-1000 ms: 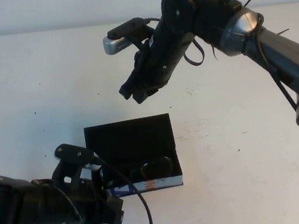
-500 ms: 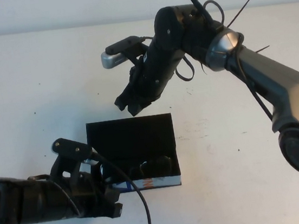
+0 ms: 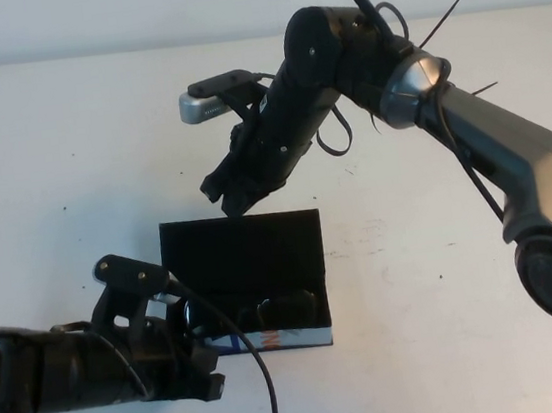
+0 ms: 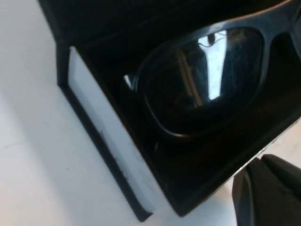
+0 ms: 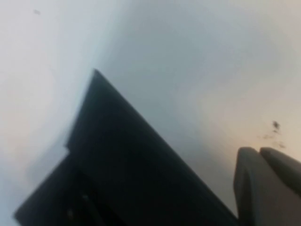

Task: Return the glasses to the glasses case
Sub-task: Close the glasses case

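The broad matte white table (image 3: 63, 192) fills nearly the whole high view, with a pale wall band running along its 12 o'clock edge. A few small dark specks dot the surface. Wide bare white stretches lie toward 9 o'clock, 12 o'clock and 3 o'clock of the centre.

The rectangular black hinged glasses case (image 3: 242, 256) sits slightly toward 6 o'clock of the table's centre, its long axis running from 9 to 3 o'clock. Its lid stands open on the 12 o'clock side, black inside, and its blue, white and orange patterned front edge faces 6 o'clock. The dark-framed rectangular glasses with reflective lenses (image 3: 279, 312) lie inside the tray, their long axis parallel to the case's; the left wrist view shows one glossy lens (image 4: 207, 80) resting within the case walls.

The right gripper (image 3: 229, 194) hangs at 12 o'clock of the case, just above the top edge of the open lid, its fingers (image 5: 265, 183) pressed together and holding nothing. Its arm reaches in from 3 o'clock.

The left gripper (image 3: 211, 371) lies low at the case's 7 o'clock corner, close against the patterned front edge, its arm coming from 9 o'clock. Whether its fingers are parted cannot be told.
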Controlling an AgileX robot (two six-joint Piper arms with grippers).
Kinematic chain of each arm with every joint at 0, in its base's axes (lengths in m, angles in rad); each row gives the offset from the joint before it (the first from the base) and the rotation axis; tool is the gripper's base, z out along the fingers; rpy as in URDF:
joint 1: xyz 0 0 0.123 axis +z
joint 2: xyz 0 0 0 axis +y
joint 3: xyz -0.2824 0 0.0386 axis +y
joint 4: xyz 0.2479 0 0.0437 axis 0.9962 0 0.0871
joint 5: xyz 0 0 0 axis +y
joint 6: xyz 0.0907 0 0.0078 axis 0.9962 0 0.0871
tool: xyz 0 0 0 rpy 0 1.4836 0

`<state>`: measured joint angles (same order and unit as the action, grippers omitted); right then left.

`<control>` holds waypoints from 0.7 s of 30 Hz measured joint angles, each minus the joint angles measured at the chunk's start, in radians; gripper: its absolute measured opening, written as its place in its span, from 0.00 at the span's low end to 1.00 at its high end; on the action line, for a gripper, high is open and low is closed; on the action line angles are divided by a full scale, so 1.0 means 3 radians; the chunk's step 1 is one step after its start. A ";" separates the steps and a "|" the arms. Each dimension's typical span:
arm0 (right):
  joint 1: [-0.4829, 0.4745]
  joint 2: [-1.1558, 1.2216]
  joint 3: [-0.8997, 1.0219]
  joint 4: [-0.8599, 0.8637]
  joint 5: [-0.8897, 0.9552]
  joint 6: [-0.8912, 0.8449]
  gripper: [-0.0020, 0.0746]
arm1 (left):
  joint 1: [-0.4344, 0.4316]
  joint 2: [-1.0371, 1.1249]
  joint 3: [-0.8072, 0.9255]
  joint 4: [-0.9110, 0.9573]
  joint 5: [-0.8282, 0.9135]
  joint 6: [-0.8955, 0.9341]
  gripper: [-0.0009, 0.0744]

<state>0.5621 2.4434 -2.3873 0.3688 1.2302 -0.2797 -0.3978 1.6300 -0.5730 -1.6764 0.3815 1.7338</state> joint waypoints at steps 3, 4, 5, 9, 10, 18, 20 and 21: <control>0.0000 -0.0053 0.0013 0.0050 0.0005 0.0040 0.01 | 0.0000 0.0000 0.0000 -0.0007 -0.0035 0.0000 0.01; 0.0000 -0.0070 0.0030 0.0050 0.0005 0.0056 0.01 | 0.0000 0.0000 0.0000 -0.0007 -0.0043 0.0000 0.01; 0.0000 -0.0089 0.0054 0.0050 0.0005 0.0064 0.01 | 0.0000 0.0000 0.0000 -0.0007 -0.0043 0.0000 0.01; 0.0010 -0.0204 0.0247 0.0056 -0.0032 0.0078 0.01 | 0.0000 0.0000 0.0000 -0.0007 -0.0043 0.0000 0.01; 0.0014 -0.0249 0.0342 0.0050 -0.0054 0.0078 0.01 | 0.0000 0.0000 0.0000 -0.0007 -0.0043 0.0000 0.01; 0.0135 -0.0502 0.0786 0.0051 -0.0052 0.0078 0.01 | -0.0006 0.0000 0.0000 -0.0108 -0.0051 0.0129 0.01; 0.0196 -0.0528 0.0857 0.0069 -0.0027 0.0078 0.01 | -0.0006 0.0000 0.0000 -0.0122 -0.0051 0.0139 0.01; 0.0223 -0.0562 0.0896 0.0077 -0.0019 0.0078 0.01 | -0.0006 0.0000 0.0000 -0.0122 -0.0051 0.0144 0.01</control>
<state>0.6291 2.2748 -2.1186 0.3919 1.2246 -0.2564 -0.3995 1.6300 -0.5730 -1.7130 0.3662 1.7771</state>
